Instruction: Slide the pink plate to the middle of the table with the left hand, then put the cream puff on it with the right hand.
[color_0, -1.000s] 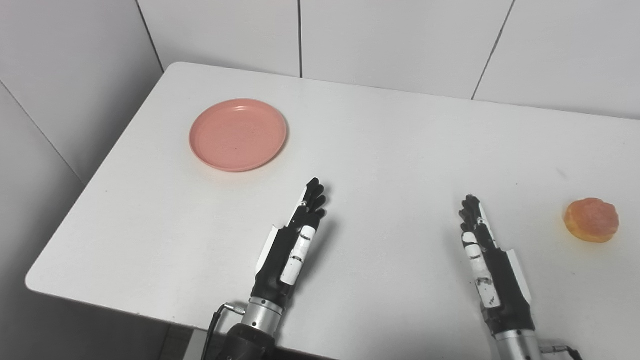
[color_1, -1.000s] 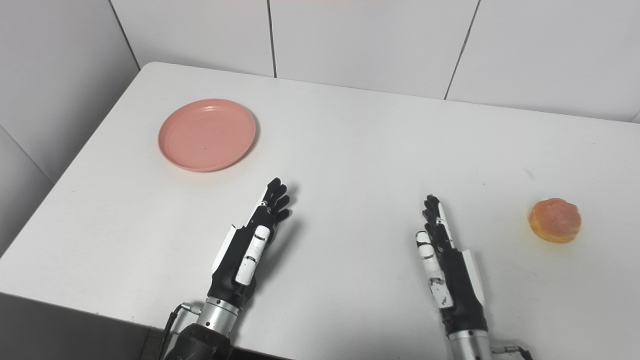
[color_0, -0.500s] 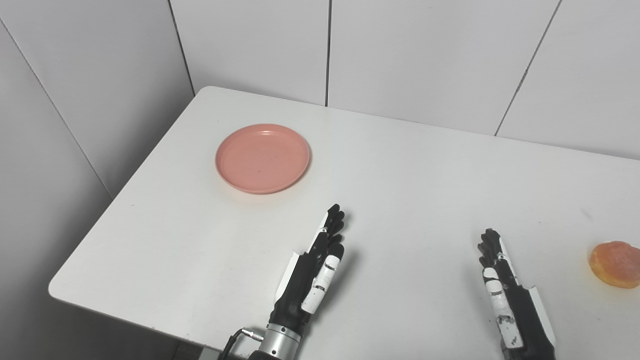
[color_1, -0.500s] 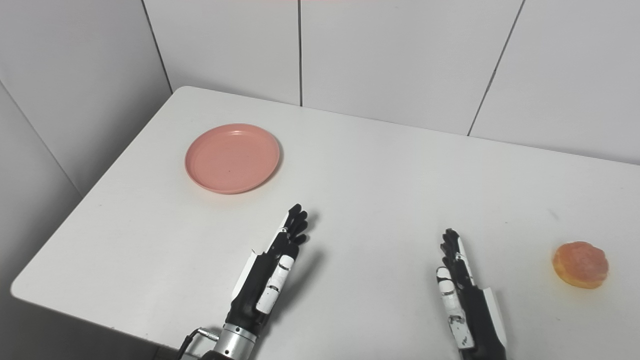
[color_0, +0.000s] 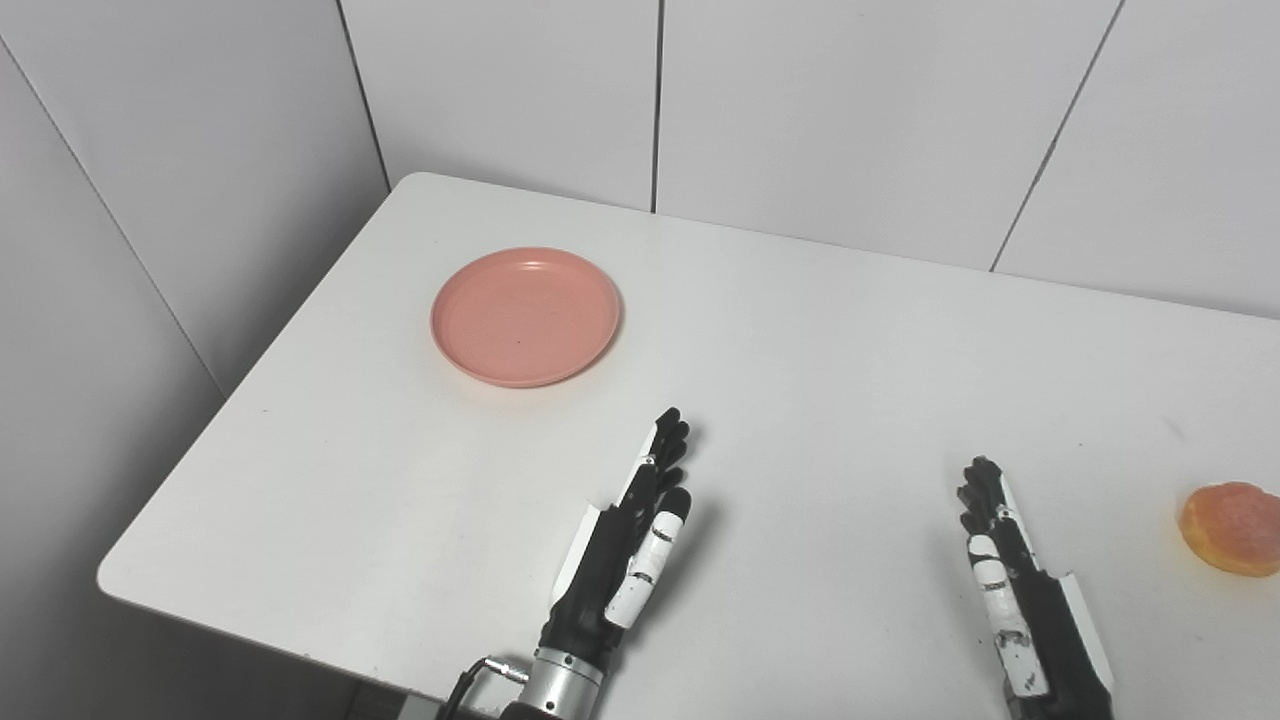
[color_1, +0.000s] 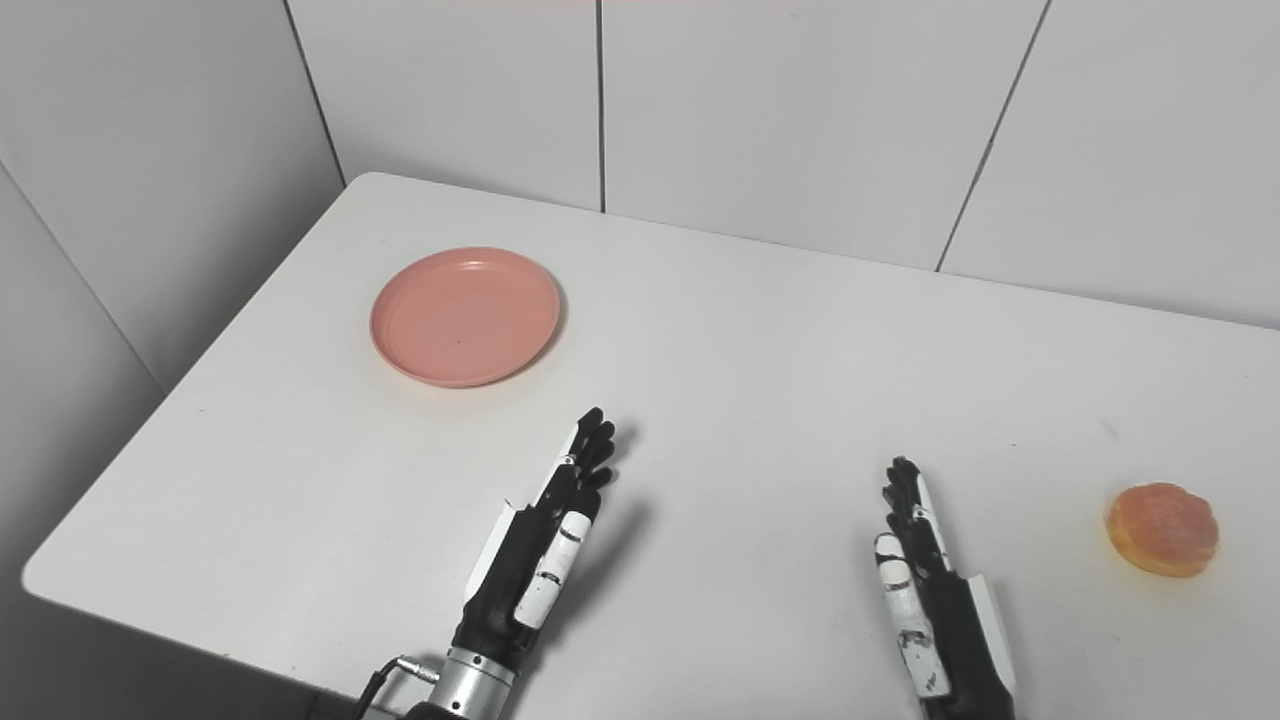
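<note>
A round pink plate (color_0: 526, 316) lies empty on the white table (color_0: 820, 340) toward its far left. A golden cream puff (color_0: 1229, 514) sits near the right edge; it also shows in the right eye view (color_1: 1161, 530). My left hand (color_0: 628, 540) is open, fingers straight and pointing away, near the front edge, well short of the plate. My right hand (color_0: 1020, 590) is open too, fingers straight, to the left of the cream puff and apart from it. Both hands hold nothing.
White tiled walls stand behind the table and along its left side. The table's front edge (color_0: 300, 655) runs close beneath my wrists. A cable (color_0: 470, 675) hangs at my left wrist.
The camera tilted up and shifted between one second ago and half a second ago, so the whole scene moved down and right. Since then nothing has visibly changed; both hands stay still.
</note>
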